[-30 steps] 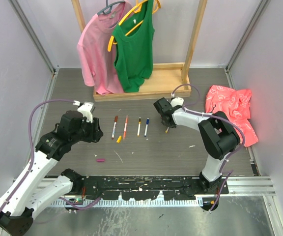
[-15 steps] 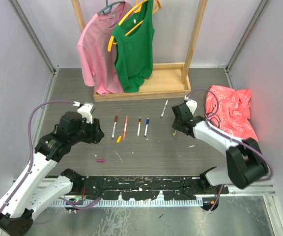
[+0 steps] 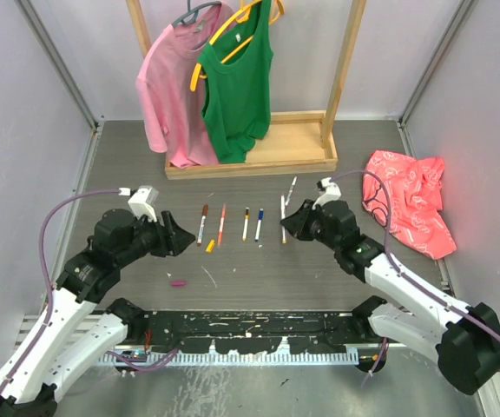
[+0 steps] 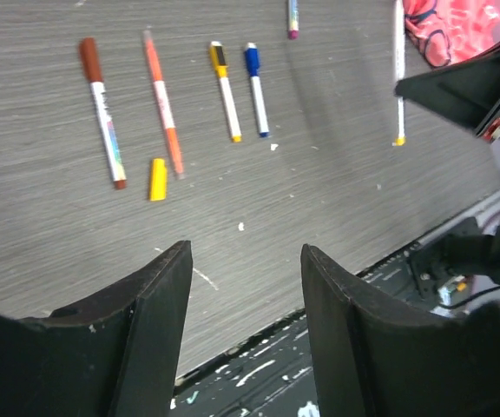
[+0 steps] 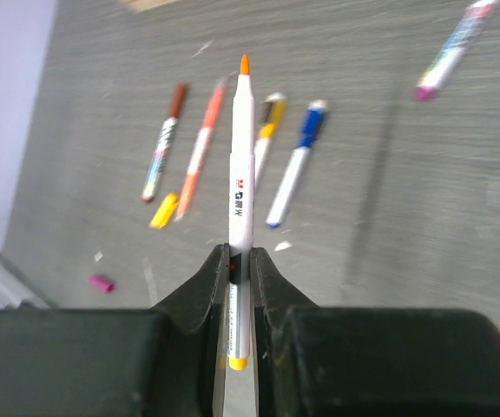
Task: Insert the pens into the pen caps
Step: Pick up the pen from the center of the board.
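Table: grey wood-grain top (image 3: pixel 319 269), pretty scuffed. A wooden rack (image 3: pixel 259 161) at the back carries a pink shirt (image 3: pixel 172 95) and a green tank top (image 3: pixel 237 95) on hangers. A red cloth (image 3: pixel 411 204) is bunched up over on the right.
Left arm: the left arm (image 3: pixel 76 278) comes in from the near-left corner, elbow bent, wrist tipped forward and down just left of the brown-capped pen (image 4: pixel 102 109).
Left gripper: the left gripper (image 4: pixel 244 252) has its jaws roughly half spread with nothing between them, just bare table underneath. It isn't touching anything.
Right arm: the right arm (image 3: pixel 398 282) is stretched low from its base toward the middle of the table, wrist about level and pointing left.
Right gripper: the right gripper (image 5: pixel 240 254) is pinched tight on the orange-tipped pen (image 5: pixel 241 165). It grabs the white barrel near the yellow back end, so the tip pokes well out past the fingers, and the pen is held clear of the table.
Pens lying flat: brown-capped pen, orange pen (image 4: pixel 161 104), yellow-capped pen (image 4: pixel 226 91) and blue-capped pen (image 4: pixel 255 87) run left to right, side by side, not touching.
Loose caps: the yellow cap (image 4: pixel 157 179) sits just beside the near end of the orange pen. The magenta cap (image 3: pixel 178 282) is off on its own, closer to the left arm.
Extra pen: the magenta-ended pen (image 3: pixel 291 189) lies further back toward the rack, right of the others.
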`<state>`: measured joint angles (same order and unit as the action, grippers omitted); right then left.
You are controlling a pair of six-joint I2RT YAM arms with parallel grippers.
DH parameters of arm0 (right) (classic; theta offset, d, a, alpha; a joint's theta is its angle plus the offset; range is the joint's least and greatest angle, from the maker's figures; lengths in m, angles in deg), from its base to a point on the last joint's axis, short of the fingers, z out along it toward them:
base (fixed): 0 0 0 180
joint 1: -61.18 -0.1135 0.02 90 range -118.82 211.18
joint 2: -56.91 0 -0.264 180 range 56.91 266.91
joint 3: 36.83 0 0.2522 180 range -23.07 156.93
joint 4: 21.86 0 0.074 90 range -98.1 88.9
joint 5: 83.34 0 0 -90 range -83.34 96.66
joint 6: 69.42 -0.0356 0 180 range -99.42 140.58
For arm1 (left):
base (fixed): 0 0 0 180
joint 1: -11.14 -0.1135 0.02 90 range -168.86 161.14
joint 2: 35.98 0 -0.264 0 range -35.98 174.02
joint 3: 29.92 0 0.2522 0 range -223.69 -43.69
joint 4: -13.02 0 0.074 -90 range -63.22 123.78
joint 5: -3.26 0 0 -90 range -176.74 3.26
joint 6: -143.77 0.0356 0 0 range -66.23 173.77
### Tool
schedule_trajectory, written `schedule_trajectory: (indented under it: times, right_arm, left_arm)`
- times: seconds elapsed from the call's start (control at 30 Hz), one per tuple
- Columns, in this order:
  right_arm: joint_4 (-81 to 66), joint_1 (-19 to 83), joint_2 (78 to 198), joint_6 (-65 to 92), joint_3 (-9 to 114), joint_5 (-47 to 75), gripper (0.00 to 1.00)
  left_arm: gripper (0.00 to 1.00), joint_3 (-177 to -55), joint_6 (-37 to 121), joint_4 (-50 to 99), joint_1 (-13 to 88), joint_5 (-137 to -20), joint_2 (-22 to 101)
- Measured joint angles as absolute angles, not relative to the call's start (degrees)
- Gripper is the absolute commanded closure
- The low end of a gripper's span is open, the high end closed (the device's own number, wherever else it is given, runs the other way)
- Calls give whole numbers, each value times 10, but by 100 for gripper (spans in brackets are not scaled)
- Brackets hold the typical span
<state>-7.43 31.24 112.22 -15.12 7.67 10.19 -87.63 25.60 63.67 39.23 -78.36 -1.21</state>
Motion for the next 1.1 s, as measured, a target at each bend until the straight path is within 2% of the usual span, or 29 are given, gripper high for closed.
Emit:
schedule_trajectory:
  times: [0.17, 0.4, 0.77, 1.1]
  right_arm:
    - [-139, 191, 1106, -187, 65, 68, 100]
    - [-268, 63, 1143, -247, 65, -31, 100]
    - [-441, 6, 1217, -338, 63, -80, 100]
    - [-496, -16, 1221, -370, 63, -88, 100]
  left_arm:
    - [46, -863, 213, 589, 393, -737, -3]
    - [46, -841, 153, 524, 407, -698, -1]
    - [48, -817, 111, 456, 556, -753, 27]
    - [52, -817, 107, 407, 581, -791, 72]
